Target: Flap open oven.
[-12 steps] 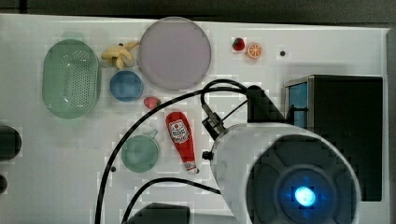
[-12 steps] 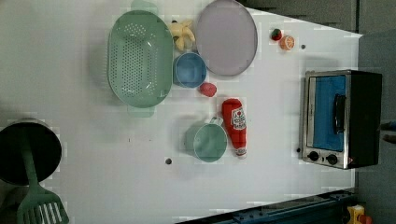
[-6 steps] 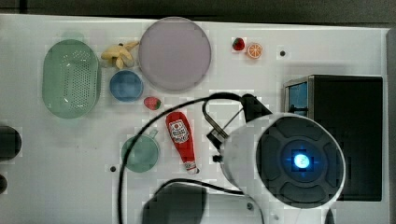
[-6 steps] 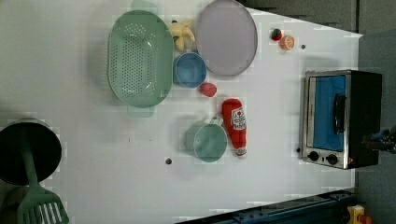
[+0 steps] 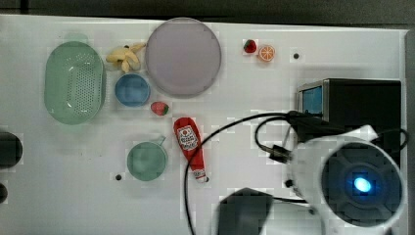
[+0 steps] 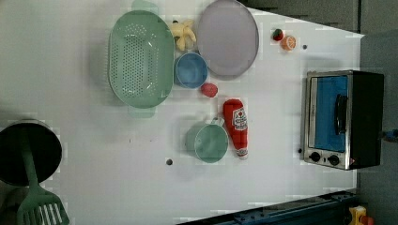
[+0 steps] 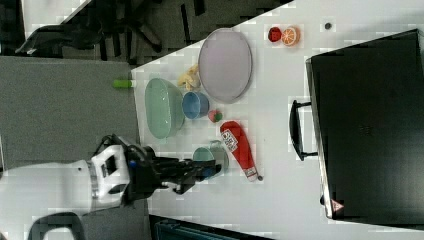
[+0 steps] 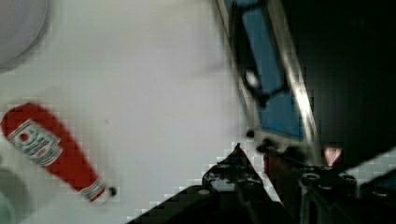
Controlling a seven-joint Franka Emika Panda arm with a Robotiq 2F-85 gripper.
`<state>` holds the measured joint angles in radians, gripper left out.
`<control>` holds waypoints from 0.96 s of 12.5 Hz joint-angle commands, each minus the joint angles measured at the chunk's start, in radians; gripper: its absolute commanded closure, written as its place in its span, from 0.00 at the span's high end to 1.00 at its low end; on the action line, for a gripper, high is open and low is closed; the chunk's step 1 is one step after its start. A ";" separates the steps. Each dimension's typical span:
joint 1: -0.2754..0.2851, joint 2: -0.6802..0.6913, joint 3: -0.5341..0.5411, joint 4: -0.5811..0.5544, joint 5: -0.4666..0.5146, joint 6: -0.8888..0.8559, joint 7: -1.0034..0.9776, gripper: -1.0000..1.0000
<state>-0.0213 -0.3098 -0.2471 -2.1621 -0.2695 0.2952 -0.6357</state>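
A white table [image 6: 94, 187] holds a boxy toaster oven [image 6: 345, 119] with a black top, silver frame and blue-tinted glass door, standing at the left view's right edge, door shut, dark bar handle [image 6: 341, 114] across the glass. An oval green perforated colander [image 6: 139, 58], a small blue bowl [image 6: 191, 70] and a green cup [image 6: 210, 142] all sit empty, as does the large lilac round plate [image 6: 227, 37]. A red ketchup bottle [image 6: 238, 124] lies flat just beside the cup. In the left view a black pot [image 6: 28, 152] holds a green slotted spatula [image 6: 35, 197] (handle resting inside). The right view shows the black gripper [image 7: 210, 171] on the white arm [image 7: 60, 185] near the oven, fingers narrowly parted, holding nothing. The wrist view shows the fingertips [image 8: 240, 158] near the oven's lower front corner, apart from it.
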 commanded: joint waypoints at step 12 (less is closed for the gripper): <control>-0.029 0.334 -0.184 -0.088 0.009 0.477 -0.389 0.18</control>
<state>-0.0523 0.0528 -0.4199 -2.2480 -0.2615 0.7554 -0.9824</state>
